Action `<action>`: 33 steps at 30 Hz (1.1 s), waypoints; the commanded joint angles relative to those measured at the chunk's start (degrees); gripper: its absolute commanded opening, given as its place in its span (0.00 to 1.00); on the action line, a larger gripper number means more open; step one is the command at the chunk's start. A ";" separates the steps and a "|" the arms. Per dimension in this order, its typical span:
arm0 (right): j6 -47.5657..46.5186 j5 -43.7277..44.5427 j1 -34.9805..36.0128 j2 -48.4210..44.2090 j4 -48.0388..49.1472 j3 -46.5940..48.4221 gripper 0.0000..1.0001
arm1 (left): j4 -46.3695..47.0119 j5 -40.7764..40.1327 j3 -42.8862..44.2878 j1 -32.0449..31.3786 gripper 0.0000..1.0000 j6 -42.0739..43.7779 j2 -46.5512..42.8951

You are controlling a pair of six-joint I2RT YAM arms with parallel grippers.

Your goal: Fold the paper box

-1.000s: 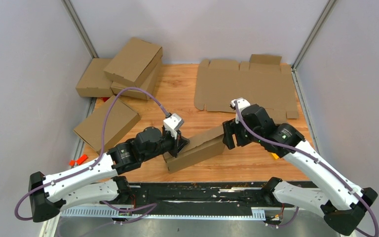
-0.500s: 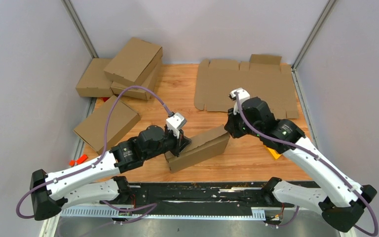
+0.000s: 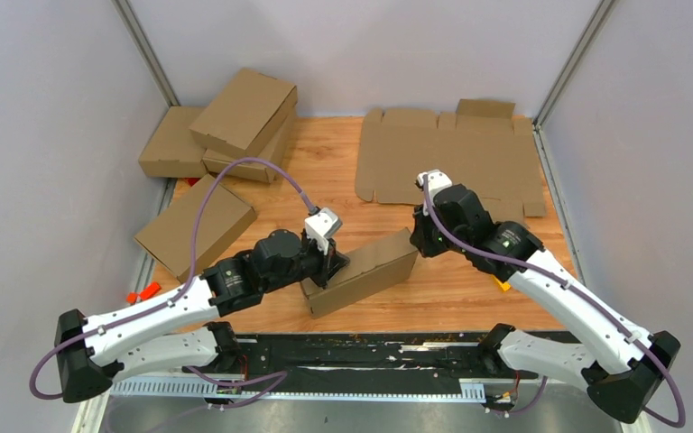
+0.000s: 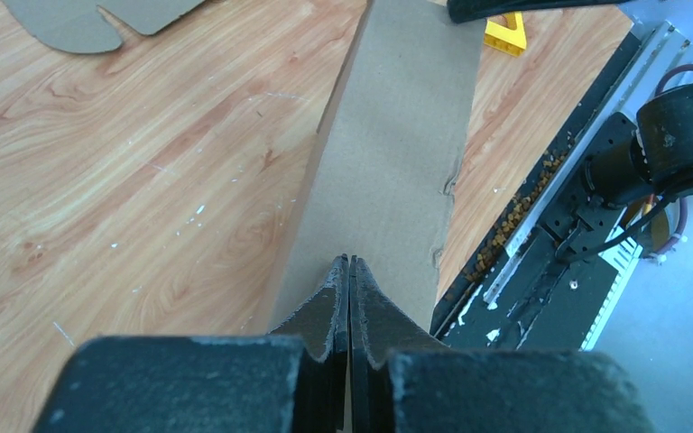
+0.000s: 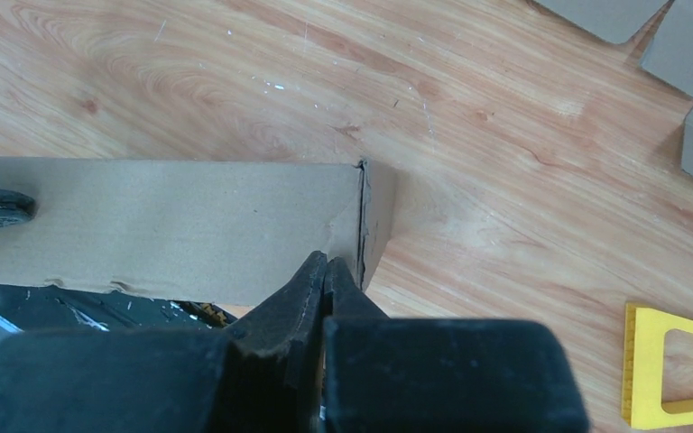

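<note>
Both clenched empty, my left gripper (image 4: 349, 263) and right gripper (image 5: 325, 260) touch opposite ends of the paper box (image 3: 365, 271), likely pinning its lid shut.

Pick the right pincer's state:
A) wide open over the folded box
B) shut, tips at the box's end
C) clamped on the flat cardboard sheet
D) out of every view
B: in the right wrist view the right pincer has its fingers pressed together with nothing between them, tips by the end corner of the paper box; the flat sheet lies apart at the table's far side.
</note>
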 commanded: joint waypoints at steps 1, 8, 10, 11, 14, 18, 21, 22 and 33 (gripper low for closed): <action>-0.66 0.51 -0.39 1.22 -4.98 7.75 0.00 | -5.52 -0.32 1.39 -0.08 0.00 0.07 -1.33; 0.77 0.13 -0.89 2.32 -2.23 -1.25 0.00 | -9.45 -0.92 5.52 -0.05 0.00 1.30 -0.45; 1.12 -1.36 -0.91 2.53 -0.96 -3.87 0.00 | -10.08 -0.77 7.01 -0.11 0.00 1.42 -1.04; 1.32 -1.43 -0.91 2.55 -0.76 -4.33 0.00 | -10.86 -0.75 8.10 -0.07 0.01 1.48 -1.05; 1.29 -0.35 -0.90 1.85 -1.42 -3.81 0.00 | -16.25 -2.27 13.08 -0.05 0.01 0.64 -1.12; 0.53 0.88 -0.89 1.61 -2.98 -1.69 0.00 | -30.10 -6.16 19.34 -0.07 0.00 -4.35 -2.69; 0.23 0.58 -0.90 2.11 -2.85 -1.26 0.00 | -39.55 -6.60 21.82 -0.08 0.00 -9.13 -4.39; 0.07 0.29 -0.94 2.27 -2.58 -1.29 0.00 | -41.03 -5.91 21.65 -0.08 0.00 -9.87 -5.24; 0.36 -1.90 -0.91 4.57 -1.08 -2.05 0.00 | -29.72 4.23 0.63 -0.10 0.00 -16.73 -14.48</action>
